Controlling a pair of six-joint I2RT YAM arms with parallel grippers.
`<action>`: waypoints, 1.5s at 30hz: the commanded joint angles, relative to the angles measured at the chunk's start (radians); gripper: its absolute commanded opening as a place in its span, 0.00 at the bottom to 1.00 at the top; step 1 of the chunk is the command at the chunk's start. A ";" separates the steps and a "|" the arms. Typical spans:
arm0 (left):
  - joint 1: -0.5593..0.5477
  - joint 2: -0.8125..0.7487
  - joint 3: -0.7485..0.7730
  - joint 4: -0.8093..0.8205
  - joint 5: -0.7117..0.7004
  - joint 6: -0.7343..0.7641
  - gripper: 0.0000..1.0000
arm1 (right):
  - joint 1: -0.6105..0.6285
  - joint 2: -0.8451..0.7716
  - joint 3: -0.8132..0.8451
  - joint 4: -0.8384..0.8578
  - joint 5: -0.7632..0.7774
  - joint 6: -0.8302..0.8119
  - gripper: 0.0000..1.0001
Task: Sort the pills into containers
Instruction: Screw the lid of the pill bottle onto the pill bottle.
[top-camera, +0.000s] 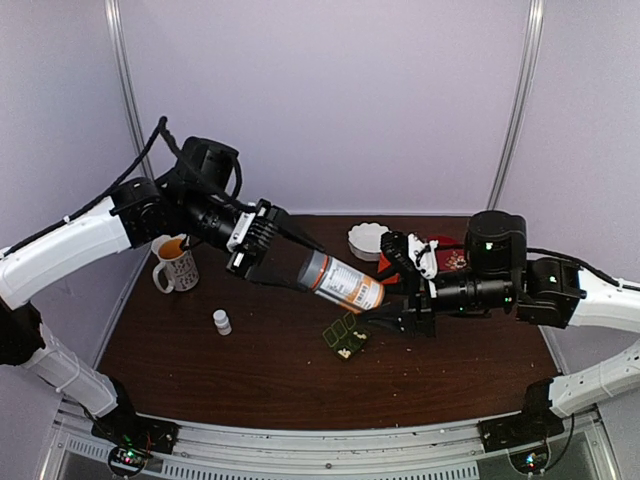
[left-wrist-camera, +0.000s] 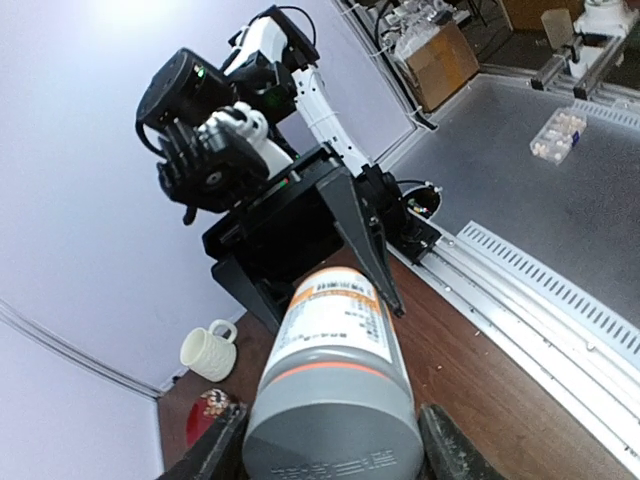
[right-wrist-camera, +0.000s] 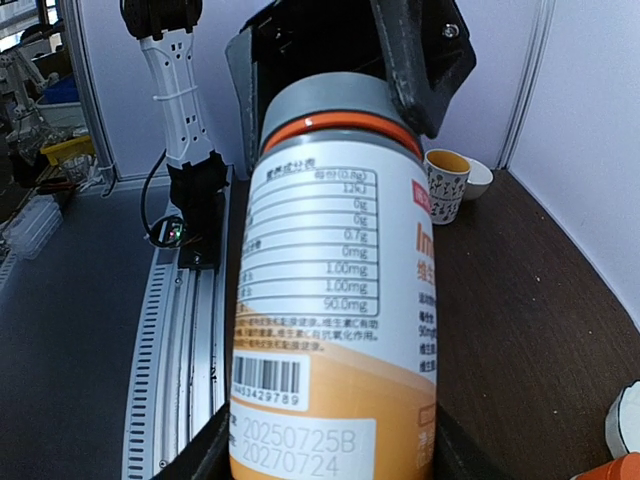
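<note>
Bottle shared between two arms: a grey-capped bottle (top-camera: 342, 283) is held aslant above the tabletop (top-camera: 250, 370), its cap pinched by the left hand (top-camera: 298, 265) and its base end clamped by the right hand (top-camera: 385, 308). The dark-green pill box (top-camera: 343, 336) is seen on the tabletop just beside the right hand's fingertips, on their near side, and well apart from the left hand. A whitish patch is shown at the box's near end; single pills cannot be made out.
</note>
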 joint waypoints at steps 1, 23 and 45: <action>-0.005 0.007 0.041 -0.100 -0.132 0.442 0.12 | 0.010 -0.025 0.008 0.176 -0.136 0.021 0.00; 0.015 -0.261 -0.262 0.351 -0.148 -0.031 0.98 | 0.004 -0.067 0.005 0.009 -0.055 -0.110 0.00; 0.035 -0.265 -0.139 0.250 -0.377 -1.498 0.97 | 0.064 0.038 0.018 0.212 0.400 -0.304 0.00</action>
